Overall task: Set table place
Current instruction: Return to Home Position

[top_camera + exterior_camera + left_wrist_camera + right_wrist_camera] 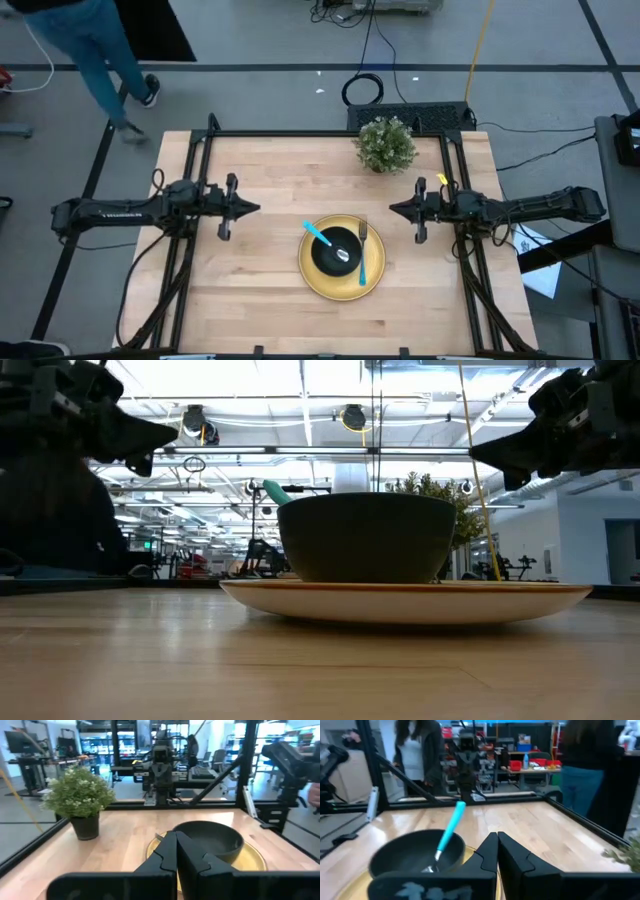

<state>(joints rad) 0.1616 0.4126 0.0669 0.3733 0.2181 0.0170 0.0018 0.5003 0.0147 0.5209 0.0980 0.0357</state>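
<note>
Plate sits on the table, midway between the left and right edges and closer to the edge far from the plant. On it stands the bowl. The spoon lies in the bowl, its blue handle sticking out over the rim. The fork lies on the plate, just beside the bowl, on the right arm's side. The left gripper hangs in the air near the left edge, fingers pressed together, holding nothing. The right gripper hangs near the right edge, the same way.

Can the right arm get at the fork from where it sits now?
Probably yes: the fork lies on the plate right of the bowl, the side nearest the right tool, with only table between them.
</note>
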